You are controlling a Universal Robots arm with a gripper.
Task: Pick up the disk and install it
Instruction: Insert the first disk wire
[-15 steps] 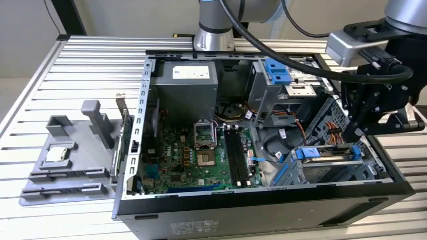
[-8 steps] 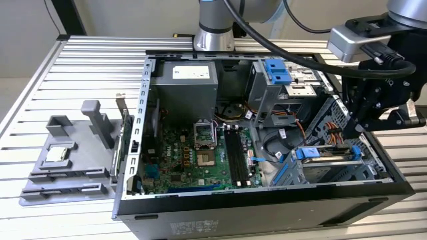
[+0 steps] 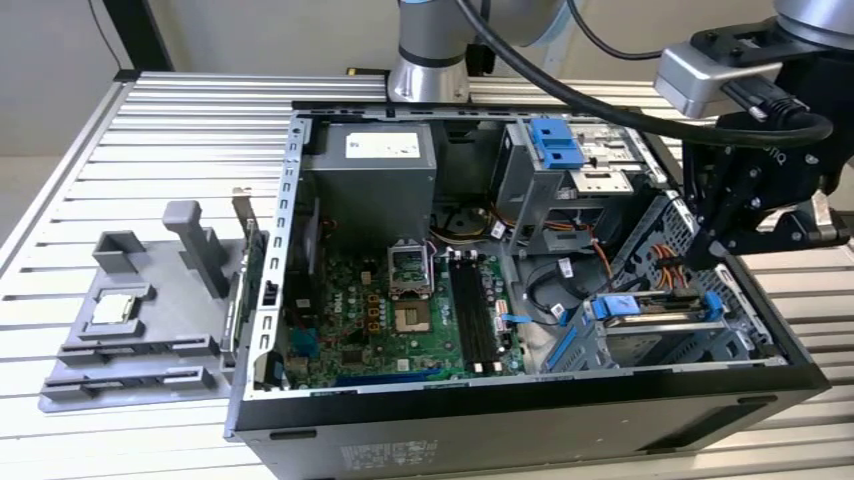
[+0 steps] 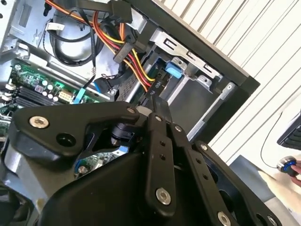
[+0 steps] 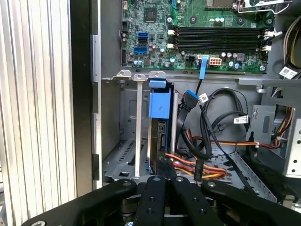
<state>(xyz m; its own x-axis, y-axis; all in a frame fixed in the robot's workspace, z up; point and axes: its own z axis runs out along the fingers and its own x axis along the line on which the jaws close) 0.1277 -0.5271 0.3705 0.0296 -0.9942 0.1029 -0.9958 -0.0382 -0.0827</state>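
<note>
- While the gripper (image 5: 163,165) has its jaws pressed together on nothing, their tips hang just beside the disk's (image 5: 159,107) exposed edge; contact I cannot tell.
- The disk stands on edge in the drive cage (image 5: 126,155), near corner of the computer case (image 3: 534,430), on the exterior view's right.
- The exterior view adds the slatted counter (image 3: 160,110) and a grey fixture (image 3: 180,320); both wrist views bring the cage close.

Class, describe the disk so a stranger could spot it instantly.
Start at the open computer case and go to the metal drive cage in its near corner on the exterior view's right. The disk is the flat grey drive slotted there; unlike the cage's bare metal, it carries a blue plastic bracket.
</note>
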